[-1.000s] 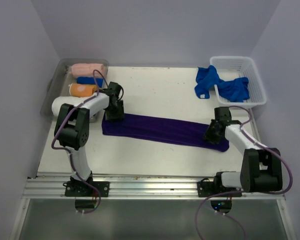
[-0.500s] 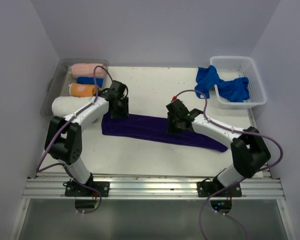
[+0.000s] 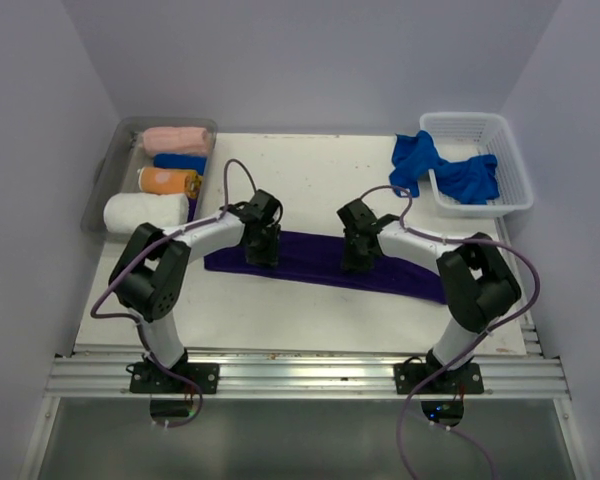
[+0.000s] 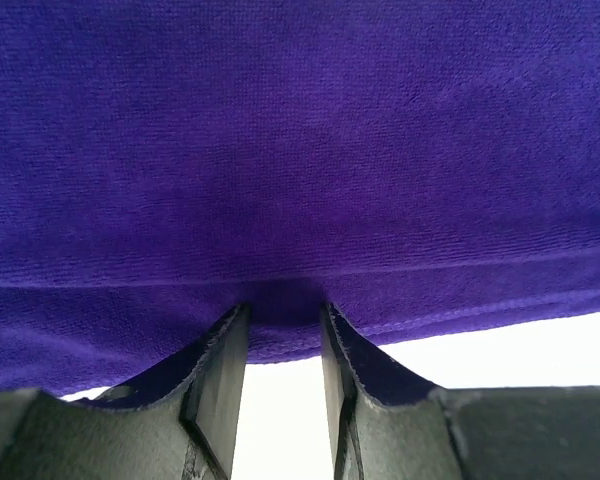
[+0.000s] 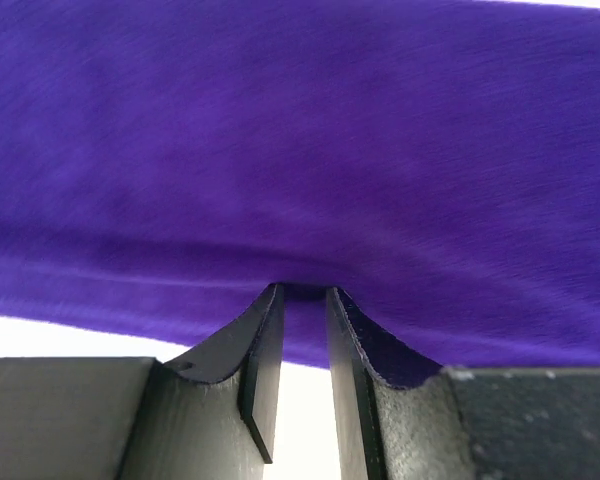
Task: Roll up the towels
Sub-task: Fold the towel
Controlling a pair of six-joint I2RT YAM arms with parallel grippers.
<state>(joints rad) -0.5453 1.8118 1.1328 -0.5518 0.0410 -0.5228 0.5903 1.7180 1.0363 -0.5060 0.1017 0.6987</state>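
White tabletop (image 3: pixel 310 305) bears a long, plush purple towel (image 3: pixel 310 256).

Lilac walls (image 3: pixel 310 60), wht table (image 3: pixel 310 180)

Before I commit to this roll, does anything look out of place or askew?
A blue towel spills over the white basket's left rim onto the table, half out. The purple towel lies at a slight slant, its right end closer to the front. Nothing else stands out.
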